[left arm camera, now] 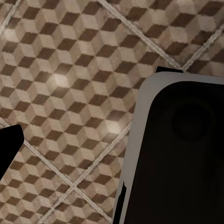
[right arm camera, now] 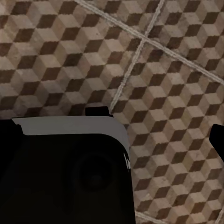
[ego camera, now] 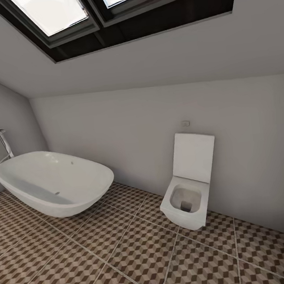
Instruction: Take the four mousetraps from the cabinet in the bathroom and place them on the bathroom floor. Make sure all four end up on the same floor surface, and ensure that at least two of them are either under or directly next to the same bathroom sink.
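A: What's in front of the robot?

B: A corner of the bathroom: the white oval bathtub at the far left, the square white toilet against the far wall to the right, skylights in the sloped ceiling. The cube-patterned bathroom floor runs across the near ground.

A: And the mousetraps, the cabinet, the sink?

B: I can't place any of them from here, so I judge the robot is on its way and must turn to find the cabinet.

A: The hands?

B: Both wrist cameras look down at the tiles past dark, grey-edged parts of the robot's own body. Whether either hand is spread or pressed together, I cannot tell.

A: How should the traps handle?

B: My guess: small flat wooden boards, light and stiff, prone to sliding on a smooth shelf. I'd pinch across the bare long edges of the board, away from the wire frame, which could shift or snap under the fingers
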Robot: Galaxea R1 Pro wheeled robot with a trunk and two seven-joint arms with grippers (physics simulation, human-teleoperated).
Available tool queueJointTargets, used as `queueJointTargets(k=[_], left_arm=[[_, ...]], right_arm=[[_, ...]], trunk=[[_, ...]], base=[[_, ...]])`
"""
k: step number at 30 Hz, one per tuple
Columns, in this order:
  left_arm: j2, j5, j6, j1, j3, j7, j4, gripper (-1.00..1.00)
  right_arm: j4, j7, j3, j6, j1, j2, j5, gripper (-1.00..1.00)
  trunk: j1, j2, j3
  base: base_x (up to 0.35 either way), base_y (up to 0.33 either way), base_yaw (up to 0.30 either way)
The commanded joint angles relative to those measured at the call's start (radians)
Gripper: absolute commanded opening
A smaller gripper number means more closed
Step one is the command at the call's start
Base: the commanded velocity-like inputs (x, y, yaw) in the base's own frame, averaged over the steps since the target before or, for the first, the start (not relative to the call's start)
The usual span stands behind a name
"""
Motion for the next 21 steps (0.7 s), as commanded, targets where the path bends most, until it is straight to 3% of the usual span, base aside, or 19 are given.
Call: queueJointTargets(k=[1, 10, 21], left_arm=[[0.0, 0.002, -0.006, -0.001, 0.004, 0.0, 0.002, 1.0], [-0.002, 0.003, -0.004, -0.001, 0.003, 0.0, 0.006, 1.0], [-0.069, 0.002, -0.005, -0.001, 0.004, -0.002, 0.007, 1.0]], right_arm=[[0.0, -0.003, 0.0, -0.003, -0.001, 0.0, -0.001, 1.0], [0.0, -0.003, 0.0, -0.003, -0.001, 0.0, -0.001, 1.0], [-0.002, 0.0, -0.001, -0.002, 0.0, 0.02, -0.005, 1.0]], trunk=[[0.0, 0.0, -0.001], [0.0, 0.0, -0.001], [0.0, 0.0, -0.001]], base=[[0.0, 0.0, 0.0], [0.0, 0.0, 0.0], [0.0, 0.0, 0.0]])
